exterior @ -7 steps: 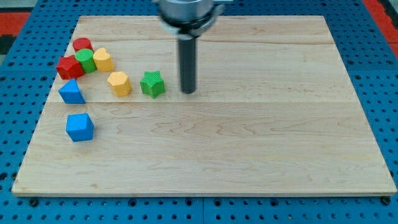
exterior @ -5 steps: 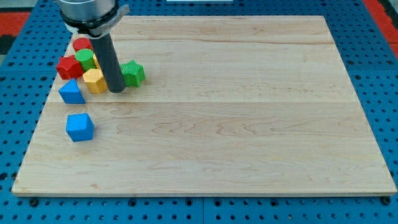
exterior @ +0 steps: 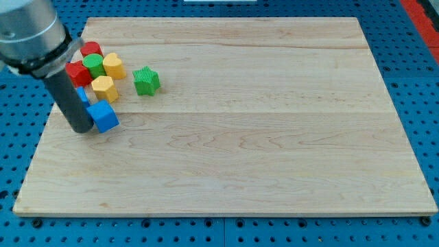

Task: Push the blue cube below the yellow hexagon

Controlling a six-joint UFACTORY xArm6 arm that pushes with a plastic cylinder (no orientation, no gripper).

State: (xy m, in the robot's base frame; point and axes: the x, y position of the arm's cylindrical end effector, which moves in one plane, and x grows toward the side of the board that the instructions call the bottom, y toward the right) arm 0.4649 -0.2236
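pressing against the left face of the blue cube [exterior: 104, 116], my tip [exterior: 81, 128] is seen at the end of a straight dark rod; no jaws are carried, so nothing is pinched. the cube lies just below the yellow hexagon [exterior: 104, 88]. a second blue block [exterior: 84, 95] is half hidden behind the rod. a ridged green star [exterior: 146, 80] lies to the right, on the pale wooden tabletop [exterior: 274, 137] over blue pegboard [exterior: 20, 158].

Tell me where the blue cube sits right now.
The blue cube sits near the board's left edge in the camera view, just below the yellow hexagon, with my tip against its left side.
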